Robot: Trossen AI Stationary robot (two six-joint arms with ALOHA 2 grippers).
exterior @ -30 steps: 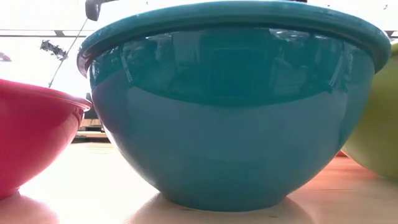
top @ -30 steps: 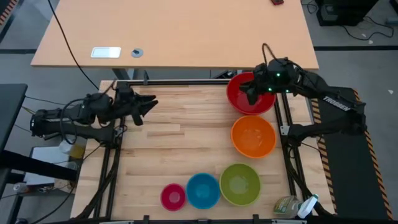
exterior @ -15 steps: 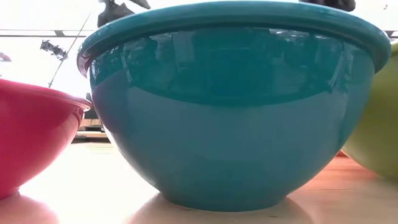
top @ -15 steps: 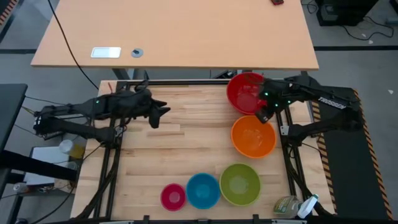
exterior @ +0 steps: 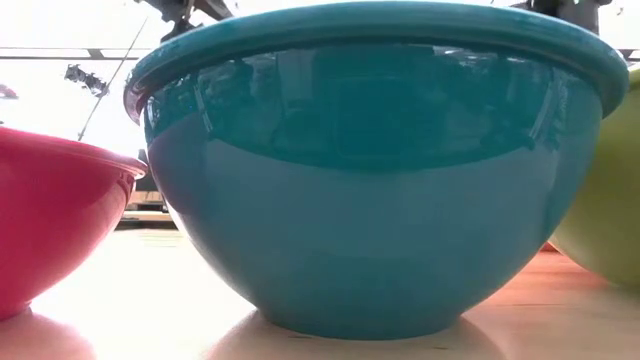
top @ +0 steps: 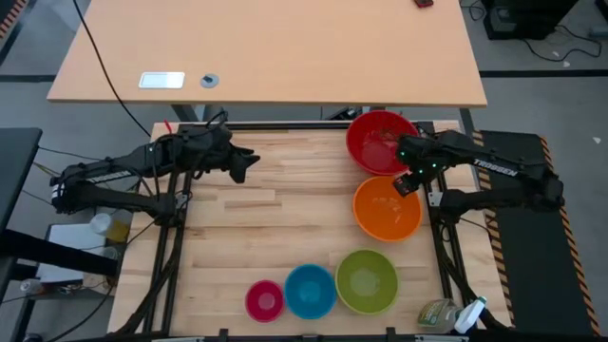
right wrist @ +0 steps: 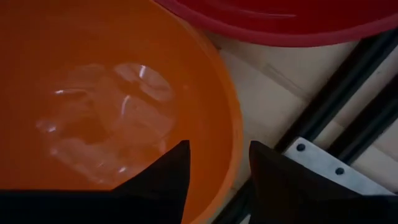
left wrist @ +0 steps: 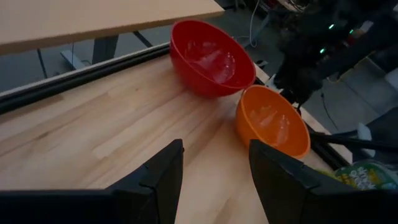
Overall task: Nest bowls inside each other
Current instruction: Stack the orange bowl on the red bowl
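Five bowls stand upright on their bases on the wooden table. The red bowl [top: 382, 142] is at the far right, with the orange bowl [top: 387, 209] just nearer. The lime green bowl [top: 367, 281], blue bowl [top: 310, 291] and pink bowl [top: 264, 300] stand in a row along the near edge. My right gripper [right wrist: 217, 167] points down, open, over the orange bowl's far right rim [right wrist: 231, 146]; one finger stands inside the rim and one outside, with no touch showing. My left gripper [top: 249, 161] hovers open over the far left of the table.
A black frame rail [right wrist: 336, 106] runs close beside the orange bowl at the table's right edge. A light desk [top: 266, 47] stands beyond the far edge. Bare wood [top: 275, 218] lies between the two arms.
My right gripper has come down from above the red bowl toward the near edge, tipping to point down over the orange bowl's rim. My left gripper has moved toward the table's right, out over the far left of the wood. No bowl has moved.
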